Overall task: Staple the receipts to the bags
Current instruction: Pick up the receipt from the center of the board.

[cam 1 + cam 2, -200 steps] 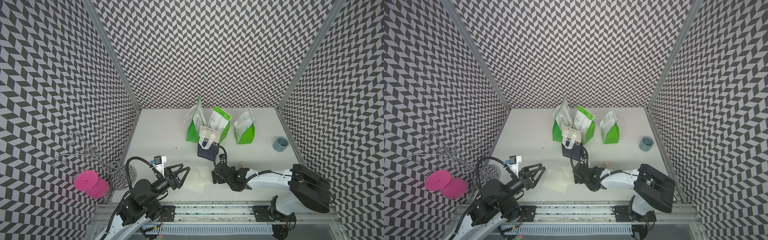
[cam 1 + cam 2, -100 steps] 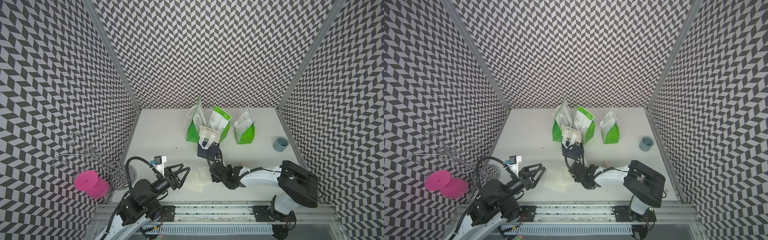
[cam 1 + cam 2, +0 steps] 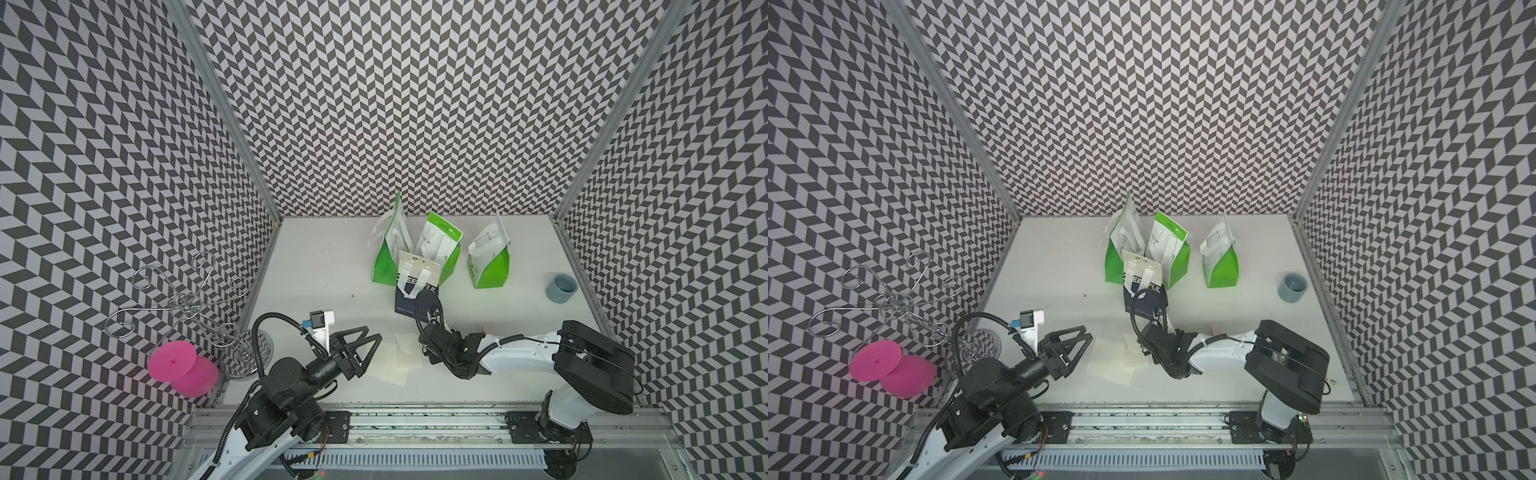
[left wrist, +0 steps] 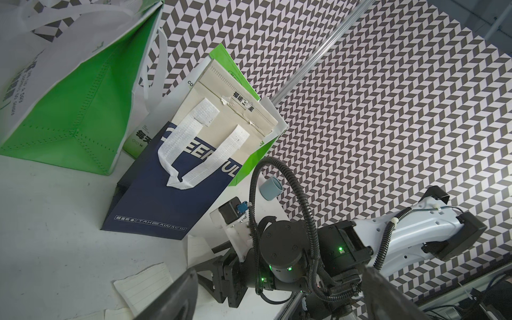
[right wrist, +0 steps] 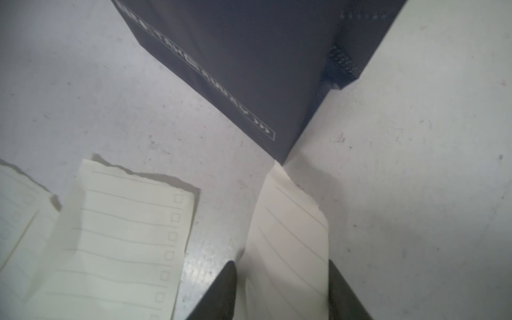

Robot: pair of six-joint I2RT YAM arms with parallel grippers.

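So you've got two top views sat high up on the arms' side, side by side, both looking down and forward over the whole table from far off, nearly the same picture. Your left wrist camera rides behind the left gripper, facing out past its fingers at mid range: ahead of that tool it catches the navy bag and the right arm, and both top views have those too. Your right wrist camera sits behind the right gripper, really close to the table, navy bag's bottom corner just ahead of the fingertips, receipts off to one side
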